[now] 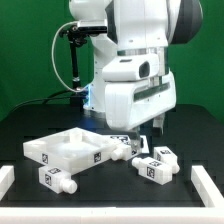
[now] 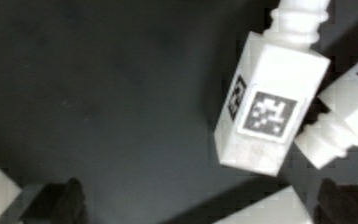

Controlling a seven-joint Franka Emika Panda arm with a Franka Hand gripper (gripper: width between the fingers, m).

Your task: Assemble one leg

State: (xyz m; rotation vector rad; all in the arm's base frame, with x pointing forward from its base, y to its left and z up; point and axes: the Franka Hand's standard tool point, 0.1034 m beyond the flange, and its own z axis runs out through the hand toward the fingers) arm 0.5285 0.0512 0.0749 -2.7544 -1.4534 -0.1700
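Note:
Several white legs with black-and-white tags lie on the black table. In the exterior view, two legs (image 1: 155, 170) (image 1: 165, 153) lie at the front right, one (image 1: 122, 147) lies beside the panel, and one (image 1: 57, 178) lies at the front left. My gripper (image 1: 137, 127) hangs open and empty just above the right-hand legs, touching none. In the wrist view, one leg (image 2: 270, 100) lies ahead of my open gripper (image 2: 202, 205), stub end pointing away, with a second leg (image 2: 345, 120) right beside it. Both dark fingertips (image 2: 60, 200) show at the picture's edge.
The large flat white square panel (image 1: 72, 150) with a raised rim lies at the exterior view's left of centre. White edge pieces stand at the front left (image 1: 8, 178) and front right (image 1: 205, 182) of the table. A black post with a cable (image 1: 72, 60) stands behind.

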